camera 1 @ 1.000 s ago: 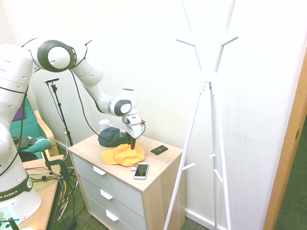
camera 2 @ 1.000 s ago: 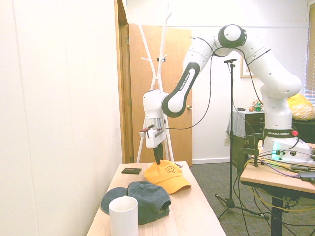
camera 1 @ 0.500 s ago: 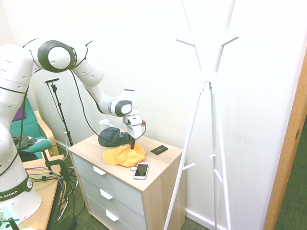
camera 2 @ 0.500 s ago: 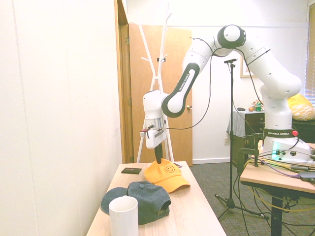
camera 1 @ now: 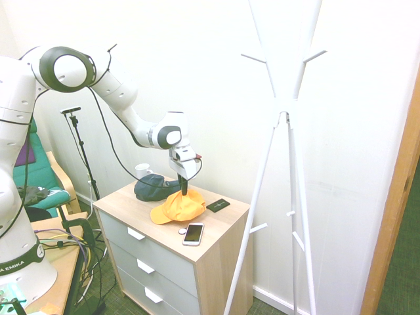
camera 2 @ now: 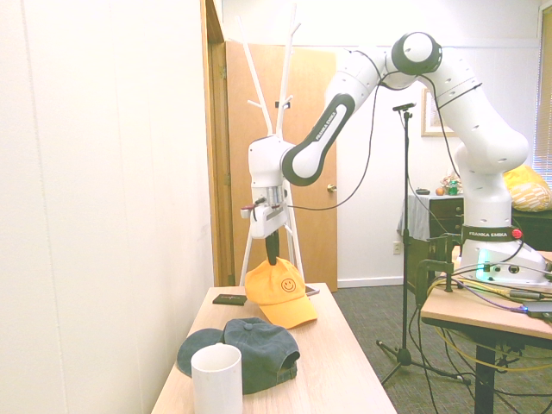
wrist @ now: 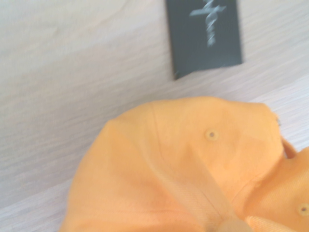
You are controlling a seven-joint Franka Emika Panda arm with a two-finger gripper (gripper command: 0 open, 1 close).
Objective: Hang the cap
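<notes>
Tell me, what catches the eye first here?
A yellow cap with a smiley face, pinched at its crown by the white arm's gripper and hanging over the dresser. Beside the dresser stands a tall white coat rack, bare, and a dark cap lies near a white mug.

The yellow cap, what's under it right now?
Under the yellow cap is the wooden dresser top; the gripper pinches the crown, with the brim low over the wood. The black card lies beside it. Anything under the crown is hidden.
</notes>
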